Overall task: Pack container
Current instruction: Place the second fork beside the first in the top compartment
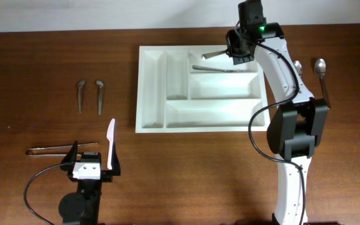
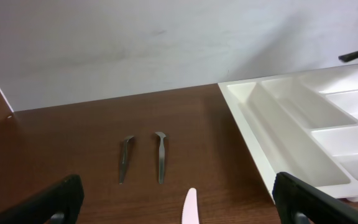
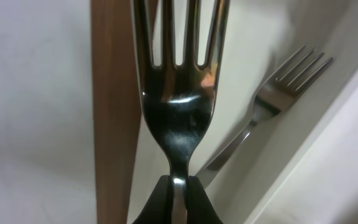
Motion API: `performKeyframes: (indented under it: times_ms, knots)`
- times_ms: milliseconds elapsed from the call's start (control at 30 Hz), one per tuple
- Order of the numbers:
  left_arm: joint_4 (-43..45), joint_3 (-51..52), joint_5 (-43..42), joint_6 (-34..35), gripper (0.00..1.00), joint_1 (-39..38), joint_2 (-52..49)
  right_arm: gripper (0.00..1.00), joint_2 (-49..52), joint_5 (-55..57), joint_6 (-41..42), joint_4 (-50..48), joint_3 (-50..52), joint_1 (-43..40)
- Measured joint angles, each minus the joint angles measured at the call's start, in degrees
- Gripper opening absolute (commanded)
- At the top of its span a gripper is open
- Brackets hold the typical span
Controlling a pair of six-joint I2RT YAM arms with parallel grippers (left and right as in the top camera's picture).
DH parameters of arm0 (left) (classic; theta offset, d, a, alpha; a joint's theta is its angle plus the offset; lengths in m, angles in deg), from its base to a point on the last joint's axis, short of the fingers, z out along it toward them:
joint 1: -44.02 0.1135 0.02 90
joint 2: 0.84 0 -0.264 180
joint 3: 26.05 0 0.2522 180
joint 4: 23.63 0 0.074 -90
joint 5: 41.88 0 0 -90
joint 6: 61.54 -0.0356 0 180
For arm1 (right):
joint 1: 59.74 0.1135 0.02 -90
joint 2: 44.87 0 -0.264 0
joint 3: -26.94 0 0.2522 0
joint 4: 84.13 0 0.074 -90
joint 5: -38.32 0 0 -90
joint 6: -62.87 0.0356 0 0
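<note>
The container [image 1: 217, 114], a white cutlery tray with several compartments, lies at mid-table. My right gripper [image 1: 235, 55] hovers over its far right corner, shut on the neck of a metal fork [image 1: 212, 55]. In the right wrist view the held fork [image 3: 179, 93] sticks up from the shut gripper [image 3: 179, 186], tines toward the camera. A second fork [image 1: 220, 69] lies in the far long compartment, seen below the held one as the lying fork [image 3: 278, 106]. My left gripper [image 1: 93, 164] rests open near the front left, holding nothing.
A pale plastic knife [image 1: 110, 144] lies just ahead of the left gripper [image 2: 178, 183], and metal tongs [image 1: 61, 149] lie to its left. Two small metal utensils [image 1: 80, 94] [image 1: 99, 95] lie further back. Two spoons [image 1: 320, 67] [image 1: 297, 66] lie right of the tray.
</note>
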Motion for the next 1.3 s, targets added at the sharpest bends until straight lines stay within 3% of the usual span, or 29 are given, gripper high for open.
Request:
performKeyframes:
  times_ms: [400,600,833,933,1067,1300]
  knots:
    - [-0.02,0.0,0.0,0.0,0.99,0.0,0.0,0.07,1.51,-0.02,0.5,-0.42,0.0,0.0]
    - [-0.02,0.0,0.0,0.0,0.99,0.0,0.0,0.08,2.97,-0.02,5.84,-0.42,0.02,0.24]
    - [0.0,0.0,0.0,0.0,0.99,0.0,0.0,0.22,3.04,-0.02,9.42,-0.83,0.02,0.37]
    - [-0.02,0.0,0.0,0.0,0.99,0.0,0.0,0.24,3.04,-0.02,10.36,-1.44,0.02,0.37]
    - [-0.02,0.0,0.0,0.0,0.99,0.0,0.0,0.48,3.04,-0.04,8.13,-5.11,0.02,0.37]
    - [-0.02,0.0,0.0,0.0,0.99,0.0,0.0,0.85,3.06,-2.14,-10.36,-9.44,-0.17,-1.27]
